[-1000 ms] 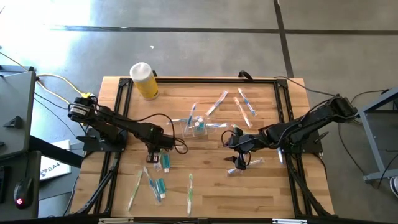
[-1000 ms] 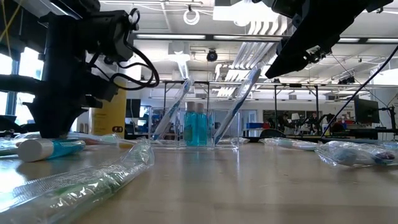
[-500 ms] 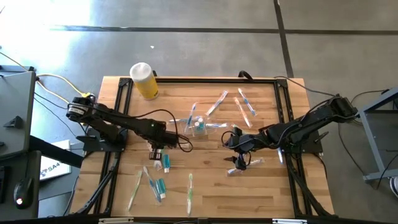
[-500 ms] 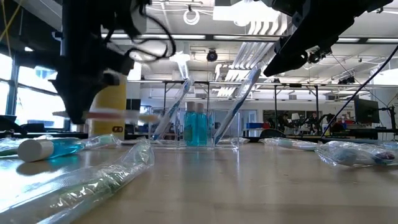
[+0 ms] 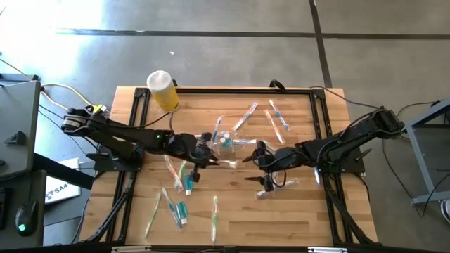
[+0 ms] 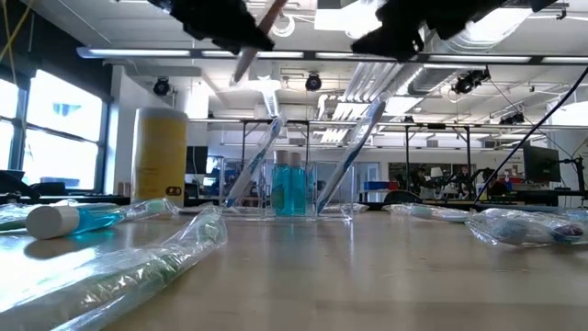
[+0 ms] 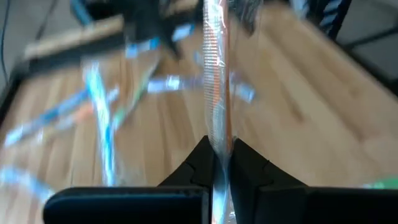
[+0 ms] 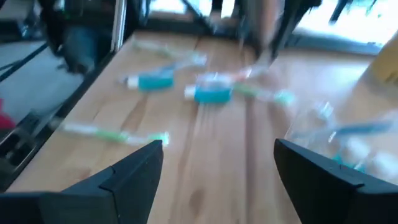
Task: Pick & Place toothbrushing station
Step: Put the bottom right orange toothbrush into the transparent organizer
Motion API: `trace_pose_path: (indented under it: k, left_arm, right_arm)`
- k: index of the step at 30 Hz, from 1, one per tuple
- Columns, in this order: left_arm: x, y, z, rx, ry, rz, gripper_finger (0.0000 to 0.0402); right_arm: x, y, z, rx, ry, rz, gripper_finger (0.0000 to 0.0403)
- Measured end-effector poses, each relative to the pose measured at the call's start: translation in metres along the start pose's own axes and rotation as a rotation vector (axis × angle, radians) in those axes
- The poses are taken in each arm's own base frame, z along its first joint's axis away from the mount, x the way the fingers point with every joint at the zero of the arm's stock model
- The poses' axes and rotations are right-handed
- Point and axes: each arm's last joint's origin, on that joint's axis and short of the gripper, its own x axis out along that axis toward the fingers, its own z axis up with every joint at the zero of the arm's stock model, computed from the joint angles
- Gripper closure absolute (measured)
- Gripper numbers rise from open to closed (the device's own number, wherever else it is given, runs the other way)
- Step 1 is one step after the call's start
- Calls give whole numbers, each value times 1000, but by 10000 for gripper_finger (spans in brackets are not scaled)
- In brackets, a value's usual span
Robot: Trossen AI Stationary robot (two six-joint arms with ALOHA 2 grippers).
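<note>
Left gripper (image 5: 208, 159), lifted off table since half-second ago, clamps wrapped pink-handled toothbrush (image 7: 216, 93), nearing small clear plastic container (image 5: 225, 143) at 1 o'clock; right gripper (image 8: 217, 158) wide, empty.

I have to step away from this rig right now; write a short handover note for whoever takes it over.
Left gripper: shut on a wrapped orange-handled toothbrush, lifted off the table just beside the clear container.
Right gripper: open, empty, on the container's other side.
Container: mid-table, already holding two blue-handled brushes and teal tubes.
Left: put the held brush in, then collect the loose brushes and tubes near the front left, the brushes at the back right, and the items under the right arm.
Yellow bottle stands at the back left, not part of the job.
</note>
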Motion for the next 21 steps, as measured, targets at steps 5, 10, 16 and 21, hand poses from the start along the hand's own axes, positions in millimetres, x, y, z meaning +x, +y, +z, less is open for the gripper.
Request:
trace_pose_path:
  k: [5, 10, 16, 21]
  left_arm:
    - [14, -1, 3, 43, -192, -7, 386]
    - [31, -3, -1, 57, -270, -1, 386]
    - [44, -3, -5, 60, -298, 15, 386]
    - [50, -3, -5, 56, -319, 51, 386]
  right_arm:
    - [-1, -2, 11, -57, -112, -84, 105]
    - [-2, -2, 21, -96, -213, -93, 105]
    - [-4, -2, 27, -103, -281, -47, 105]
    - [-3, -6, 30, -97, -312, -47, 105]
